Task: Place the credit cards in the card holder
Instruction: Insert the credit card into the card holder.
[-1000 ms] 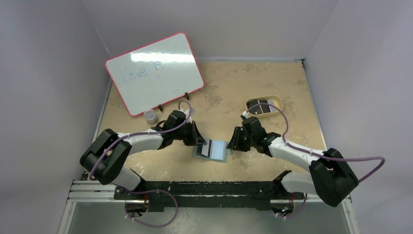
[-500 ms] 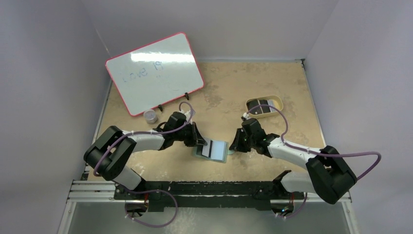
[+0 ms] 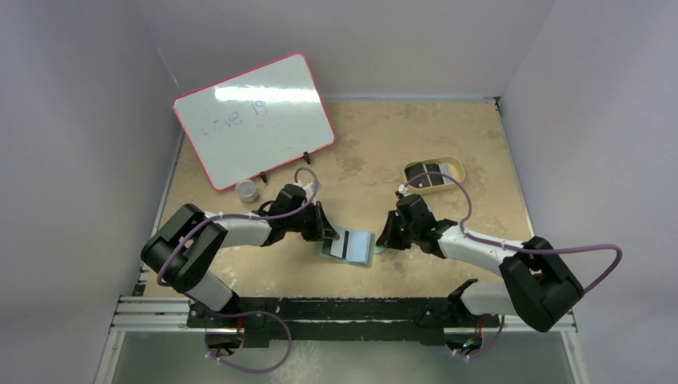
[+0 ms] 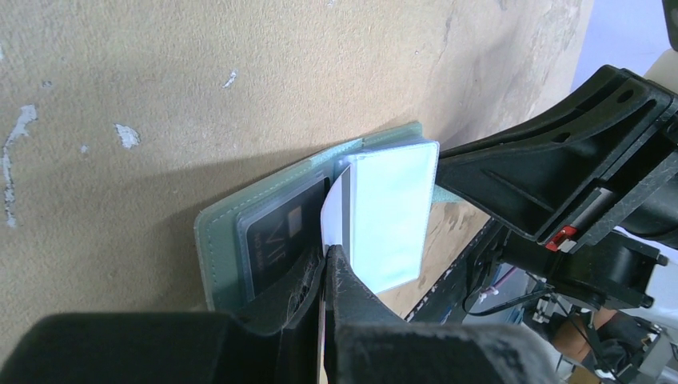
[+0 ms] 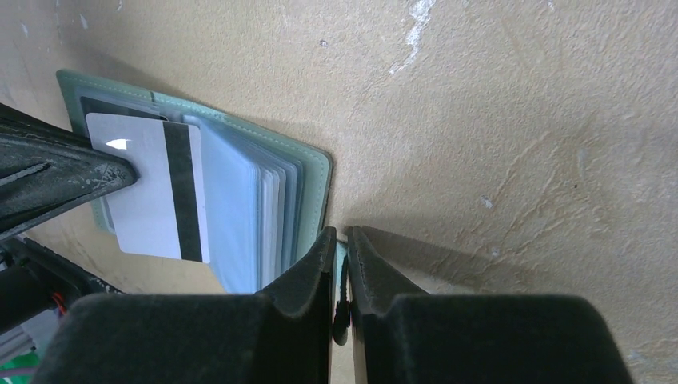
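Both clamped: left tool (image 4: 326,260) on striped credit card (image 5: 148,188), right tool (image 5: 342,236) on card holder (image 5: 313,164) edge.

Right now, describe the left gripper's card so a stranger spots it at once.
On the tan table, find the open card holder between the left gripper and right gripper. The left one pinches a white card over its pages; unlike the dark card pocketed beneath, it bears a black stripe.

A: Top view bright, even overhead light. Glare streak on whiteboard (image 3: 254,120). Slightly soft overall.
B: Wrist views sharper. Soft shadows beside card holder (image 5: 316,172) on table (image 5: 496,120). Close up, right gripper (image 5: 342,236) dark, out of focus.
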### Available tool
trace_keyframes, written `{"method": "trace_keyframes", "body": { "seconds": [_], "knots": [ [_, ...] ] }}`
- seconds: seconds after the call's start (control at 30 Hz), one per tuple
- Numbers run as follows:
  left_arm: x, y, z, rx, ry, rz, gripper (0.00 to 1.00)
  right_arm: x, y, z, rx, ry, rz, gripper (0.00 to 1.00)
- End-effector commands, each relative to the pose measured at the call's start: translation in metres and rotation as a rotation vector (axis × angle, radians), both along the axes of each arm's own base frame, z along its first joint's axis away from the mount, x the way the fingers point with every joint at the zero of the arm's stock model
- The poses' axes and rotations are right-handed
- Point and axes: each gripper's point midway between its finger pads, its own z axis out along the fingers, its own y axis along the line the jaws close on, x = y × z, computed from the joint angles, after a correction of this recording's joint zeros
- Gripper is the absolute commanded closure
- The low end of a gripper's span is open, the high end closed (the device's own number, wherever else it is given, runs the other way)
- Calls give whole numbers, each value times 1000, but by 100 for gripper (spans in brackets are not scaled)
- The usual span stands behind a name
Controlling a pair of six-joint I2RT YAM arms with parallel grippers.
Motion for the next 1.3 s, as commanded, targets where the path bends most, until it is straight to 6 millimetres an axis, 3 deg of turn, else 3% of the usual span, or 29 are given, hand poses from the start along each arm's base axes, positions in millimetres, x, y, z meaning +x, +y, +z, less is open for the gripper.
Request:
{"method": "trace_keyframes", "body": {
  "seconds": [0.0, 0.23, 0.47, 0.8, 1.27],
  "knots": [
    [1, 11, -17, 73, -20, 1, 100, 4, -3, -6, -32, -19, -3, 88],
    [0, 15, -20, 111, -29, -17, 100, 3, -3, -8, -32, -16, 1, 89],
    [-1, -6, 1, -24, -16, -55, 100, 4, -2, -11, -36, -13, 5, 90],
    [-3, -27, 13, -168, 23, -68, 100, 5, -1, -15, -36, -10, 8, 91],
    [-7, -31, -5, -81, 24, -45, 99, 5, -1, -18, -35, -6, 2, 93]
  ]
}}
